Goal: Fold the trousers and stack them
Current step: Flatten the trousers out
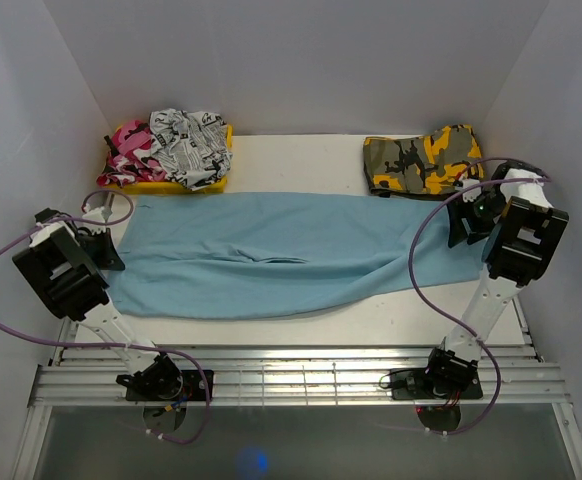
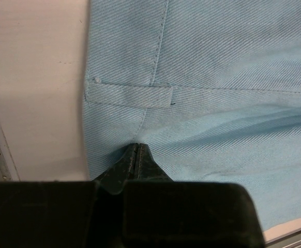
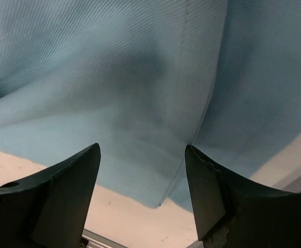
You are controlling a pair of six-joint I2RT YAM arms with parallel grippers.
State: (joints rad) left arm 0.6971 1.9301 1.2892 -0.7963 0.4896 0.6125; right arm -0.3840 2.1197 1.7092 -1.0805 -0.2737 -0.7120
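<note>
The light-blue trousers lie spread flat across the table, waist at the left and leg ends at the right. My left gripper is down on the cloth at the waist end. In the left wrist view its jaws are pressed shut, their tip on the cloth just below a belt loop, with no fold visible between them. My right gripper is at the leg end. In the right wrist view it stands open above the hem of the trousers, nothing between its fingers.
A yellow tray at the back left holds pink-camouflage and white printed garments. A folded yellow-and-grey camouflage garment lies at the back right. White walls close in on three sides. A metal rail runs along the near edge.
</note>
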